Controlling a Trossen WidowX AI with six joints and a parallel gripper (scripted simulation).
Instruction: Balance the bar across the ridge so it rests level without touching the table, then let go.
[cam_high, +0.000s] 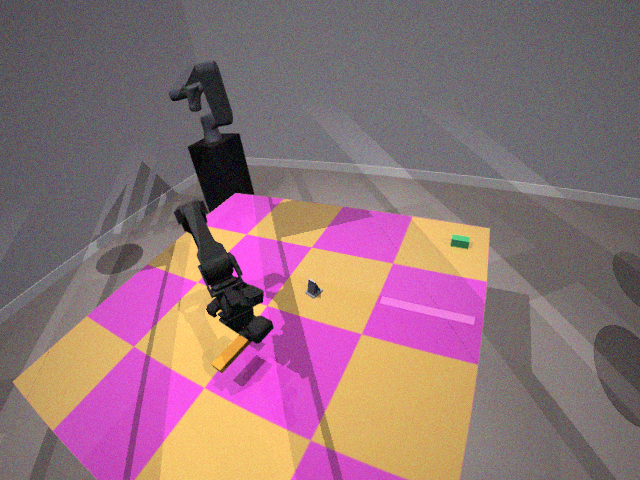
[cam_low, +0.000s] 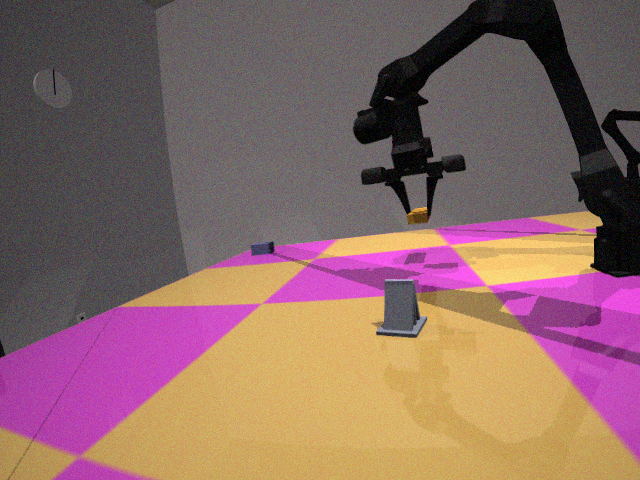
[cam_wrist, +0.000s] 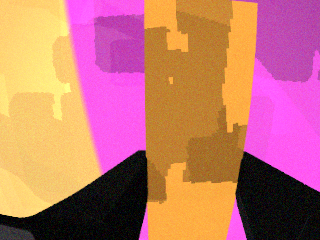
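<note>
The orange bar (cam_high: 230, 353) (cam_low: 417, 216) (cam_wrist: 200, 100) is held in the air, clear of the table, its shadow lying on the magenta square below in the top view. My gripper (cam_low: 419, 213) (cam_wrist: 192, 162) is shut on the bar, one black finger against each long side. The bar runs lengthwise away from the fingers in the wrist view. The small grey ridge (cam_high: 312, 288) (cam_low: 399, 304) stands upright on its flat base on an orange square, with nothing on top. It stands apart from the gripper and bar and is not in the wrist view.
A green block (cam_high: 460, 241) lies near the far right table corner. A pale pink strip (cam_high: 428, 310) lies on a magenta square to the right of the ridge. A blue block (cam_low: 262, 248) sits at the table's edge in the exterior view. A black pedestal (cam_high: 222, 167) with another arm stands beyond the table.
</note>
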